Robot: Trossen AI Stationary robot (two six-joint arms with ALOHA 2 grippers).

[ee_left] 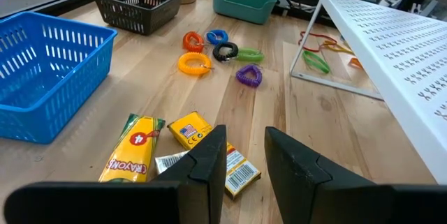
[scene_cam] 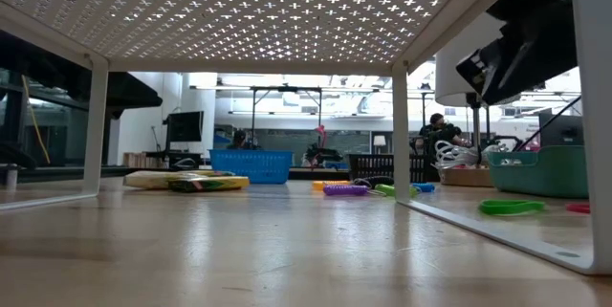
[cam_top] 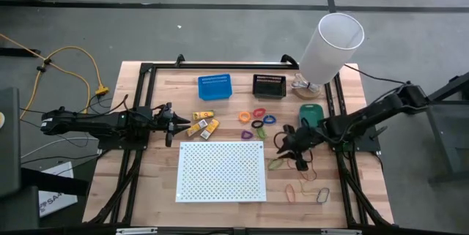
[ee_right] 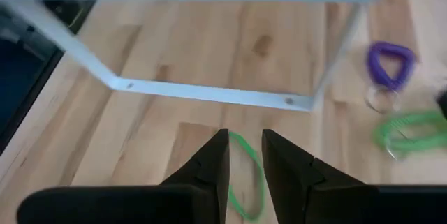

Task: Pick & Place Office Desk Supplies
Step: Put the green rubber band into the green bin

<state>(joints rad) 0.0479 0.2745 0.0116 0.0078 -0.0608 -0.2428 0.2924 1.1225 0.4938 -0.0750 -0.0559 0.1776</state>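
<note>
The wooden table (cam_top: 154,184) fills the middle of the high view, with the white perforated board (cam_top: 221,171) standing on legs at its lower centre. Along the upper edge sit the blue bin (cam_top: 215,86), the black bin (cam_top: 269,86) and, further right, the green bin (cam_top: 311,112), all seemingly without supplies, so the sorting looks barely begun. The yellow crayon packets (cam_top: 203,124) lie just above the board's upper left corner; the coiled plastic loops (cam_top: 258,118) are scattered between the board and the black bin, and the rubber bands (cam_top: 308,187) lie at lower right of the board. The left gripper (cam_top: 174,124) sits at centre left, just beside the packets, its fingers (ee_left: 209,162) parted with nothing between them; a packet lies just ahead. The right gripper (cam_top: 287,143) hovers right of the board, its fingers (ee_right: 213,161) a little apart and empty, straddling a thin green rubber band (ee_right: 249,182) on the wood. The left arm is still, while the right appears to be in the approach step: next, it likely needs to descend, close on its item, and carry it to a bin.
</note>
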